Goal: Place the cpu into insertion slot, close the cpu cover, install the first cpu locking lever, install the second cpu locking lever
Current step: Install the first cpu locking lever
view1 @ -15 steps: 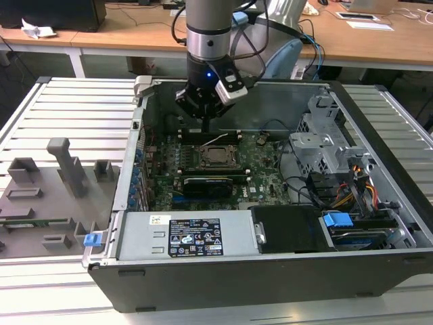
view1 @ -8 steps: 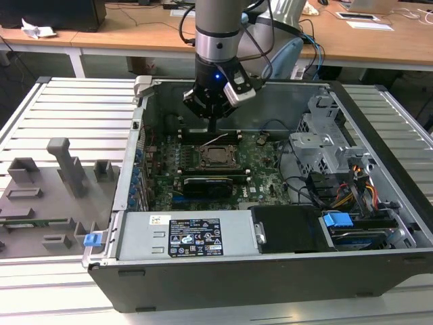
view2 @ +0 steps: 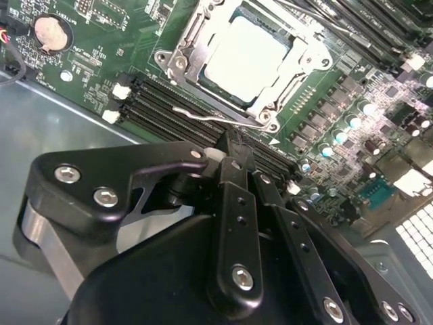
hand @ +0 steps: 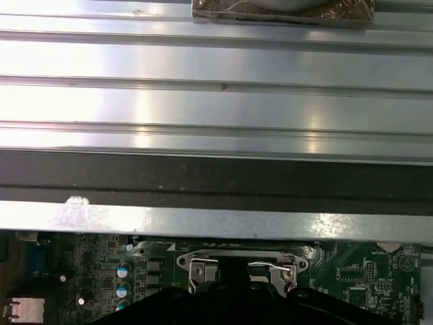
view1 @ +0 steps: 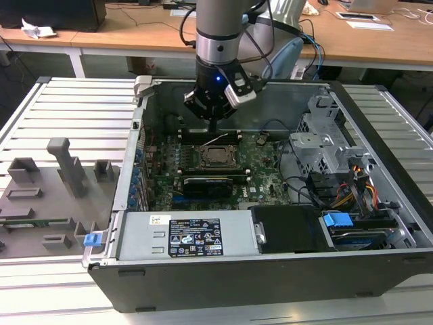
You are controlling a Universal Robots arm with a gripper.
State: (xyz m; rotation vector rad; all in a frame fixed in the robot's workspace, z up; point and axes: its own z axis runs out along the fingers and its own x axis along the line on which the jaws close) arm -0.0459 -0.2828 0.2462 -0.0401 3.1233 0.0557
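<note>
- While the gripper (view2: 233, 145) hangs just beside the socket with its fingers closed together at a thin wire locking lever (view2: 203, 116), you should press steadily along the lever's arc; whether they touch it, you cannot tell.
- Just past it, the cpu (view2: 247, 54) lies flat in the insertion slot (view1: 218, 157), its pale metal top showing.
- Around it, the cpu cover (view2: 193, 37) looks folded down, framing the chip.

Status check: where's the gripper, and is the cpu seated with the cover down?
Gripper shut, tip at a locking lever beside the socket. Cpu seated, cpu cover down over it. Nothing in the way.
</note>
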